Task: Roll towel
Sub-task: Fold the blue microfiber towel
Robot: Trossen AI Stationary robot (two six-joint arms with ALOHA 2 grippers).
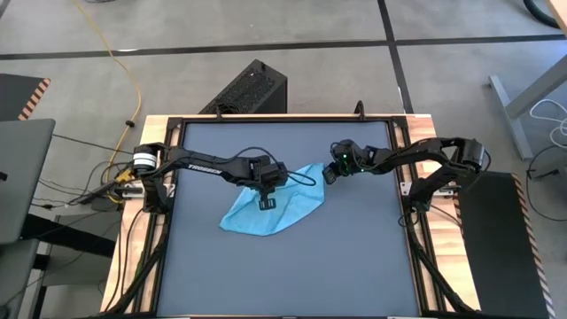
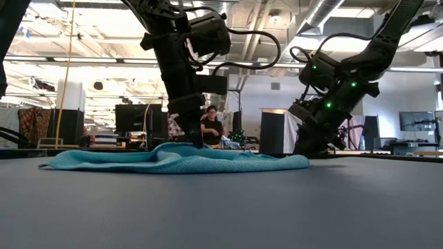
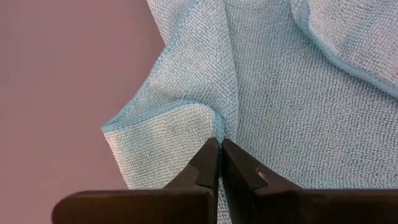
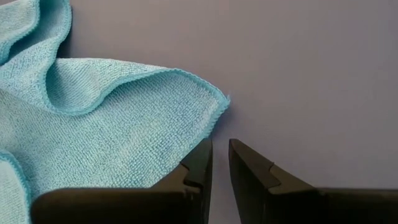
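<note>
The sky-blue towel (image 1: 275, 213) lies crumpled and mostly flat in the middle of the dark table (image 1: 354, 257), with loose folds on top. My left gripper (image 1: 266, 202) stands over the towel's middle, pointing steeply down, shut on a pucker of cloth (image 3: 220, 142). My right gripper (image 1: 328, 175) is low at the towel's far right corner (image 4: 214, 102). Its fingers are a narrow gap apart with bare table between them (image 4: 220, 146). My left gripper pinches a small raised fold of the towel (image 3: 217, 127) at the very tips of its two fingers, coming from above and slanting down. Creases run into the fingertips. The cloth rises in a low peak (image 2: 173, 146) there; the rest lies on the table. My right gripper has one finger (image 4: 198, 160) at the towel's edge; I cannot tell whether it touches.
Bare tabletop (image 1: 292, 275) stretches toward the near edge and on both sides of the towel. A black frame (image 1: 283, 120) rims the table. A person (image 2: 210, 124) sits in the room far behind it.
</note>
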